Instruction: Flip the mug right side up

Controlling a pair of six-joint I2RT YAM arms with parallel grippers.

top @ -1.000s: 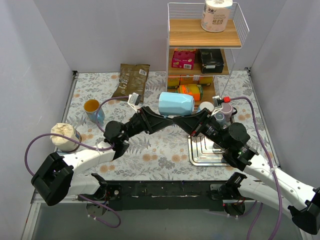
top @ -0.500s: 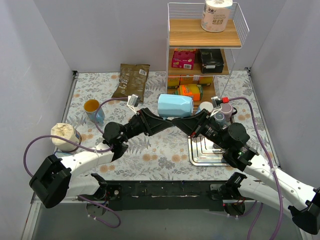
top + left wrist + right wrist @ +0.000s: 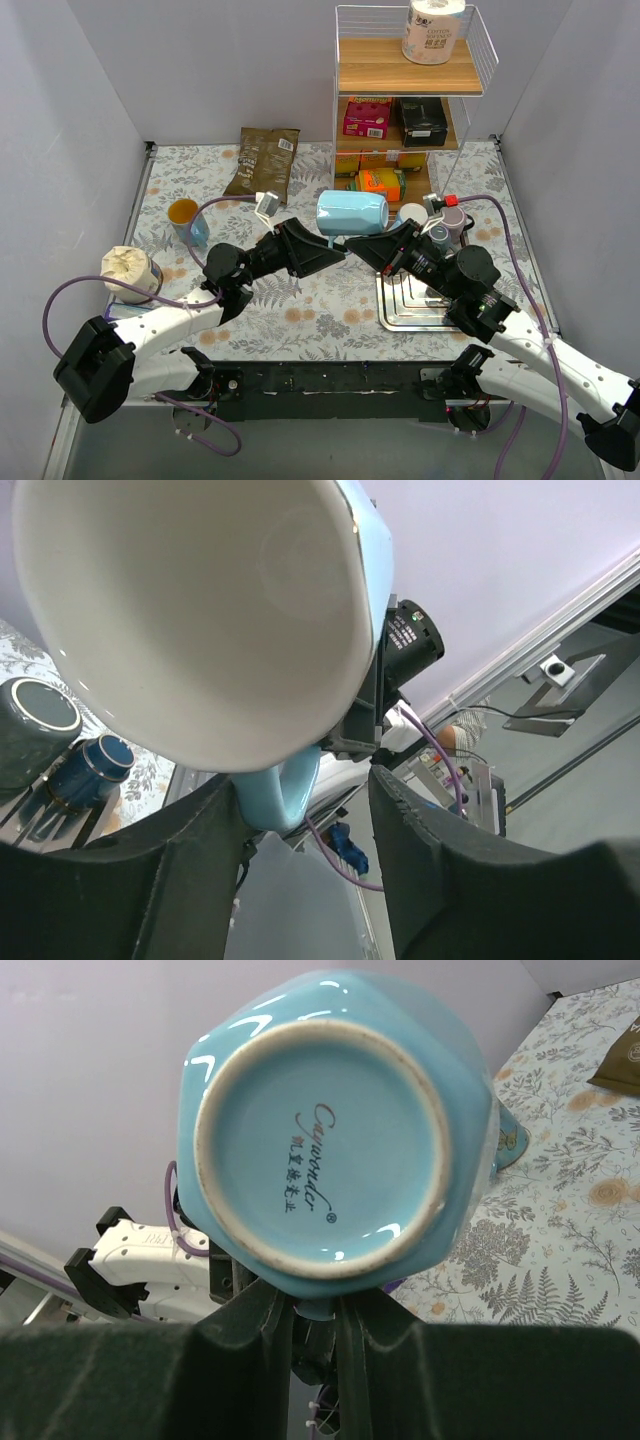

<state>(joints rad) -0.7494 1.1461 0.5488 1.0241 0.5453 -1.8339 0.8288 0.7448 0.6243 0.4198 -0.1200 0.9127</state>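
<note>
A light blue mug (image 3: 352, 212) hangs on its side in the air between both grippers, above the floral table. In the right wrist view its base (image 3: 330, 1130) faces the camera, and my right gripper (image 3: 315, 1305) is shut on the handle below it. In the left wrist view its white mouth (image 3: 200, 610) faces the camera. My left gripper (image 3: 310, 780) is open, with the handle (image 3: 285, 795) between its fingers, close to the left one. In the top view the left gripper (image 3: 338, 250) and right gripper (image 3: 362, 246) meet just under the mug.
A blue cup with a yellow inside (image 3: 185, 215) and a wrapped bundle (image 3: 125, 268) stand at the left. A brown bag (image 3: 262, 160) lies at the back. A wire shelf rack (image 3: 405, 100) stands at the back right, with small cups (image 3: 445, 220) and a metal drying rack (image 3: 410, 305) in front of it.
The mug has stayed almost in place, settling slightly lower. The left arm has shifted a little lower. The right arm has barely moved.
</note>
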